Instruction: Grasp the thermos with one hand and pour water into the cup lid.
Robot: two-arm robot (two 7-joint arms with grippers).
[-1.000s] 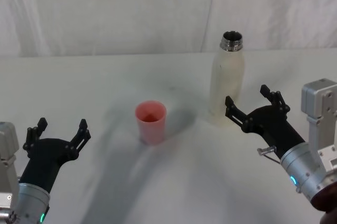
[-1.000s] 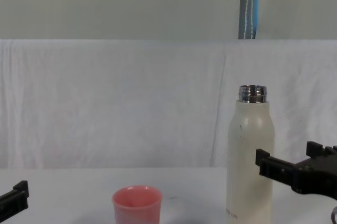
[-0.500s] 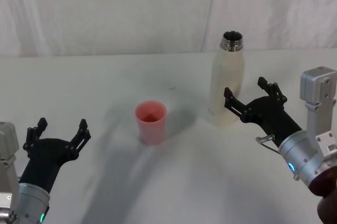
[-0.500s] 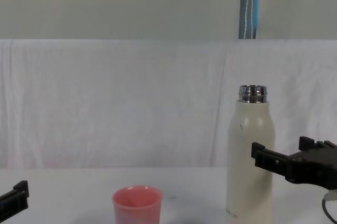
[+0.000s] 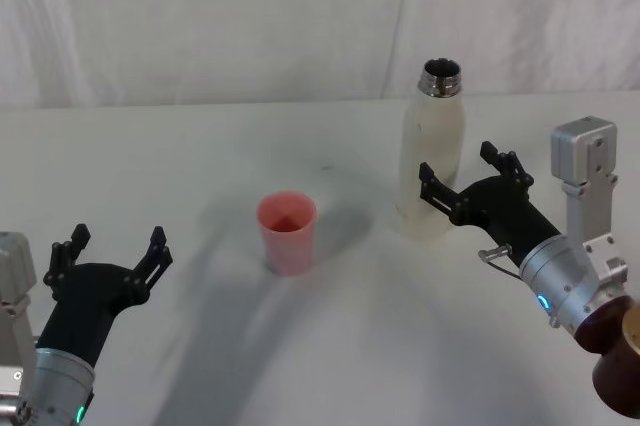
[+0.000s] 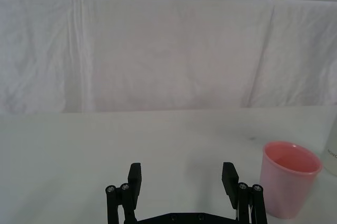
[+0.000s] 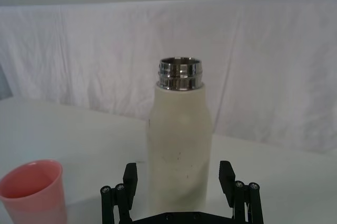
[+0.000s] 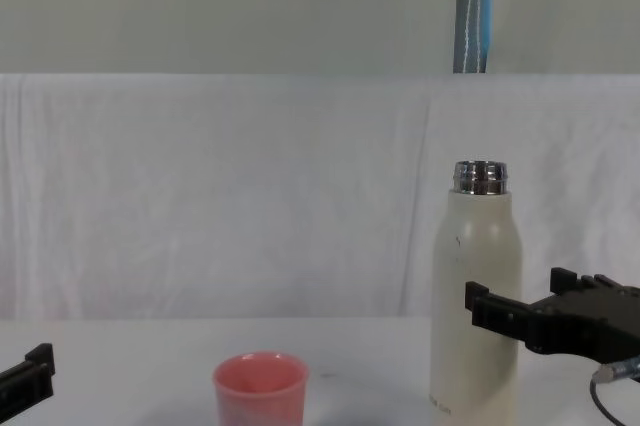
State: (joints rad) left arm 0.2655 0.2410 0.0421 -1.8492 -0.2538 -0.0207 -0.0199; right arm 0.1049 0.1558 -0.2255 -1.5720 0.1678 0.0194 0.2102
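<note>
- Right of the cup lid, the thermos stands upright on the white table, its steel neck uncapped, so it is ready to pour once gripped.
- At the thermos's right flank, the right gripper comes in level at mid-body; its fingers are spread wide and hold nothing, one finger crossing the thermos's lower front, the other just clear to its right. Seen from the right wrist, the thermos sits centred between the fingers, which probably suits a side grasp.
- Left of the thermos, the cup lid stands mouth up with bare table between them, seemingly enough room to tilt the neck over.
- Behind the thermos, a draped white cloth closes the table's far edge; a tipping bottle should stay forward of it.
- Well left of the thermos, beyond the cup lid, the left gripper is parked low, fingers apart and empty.
</note>
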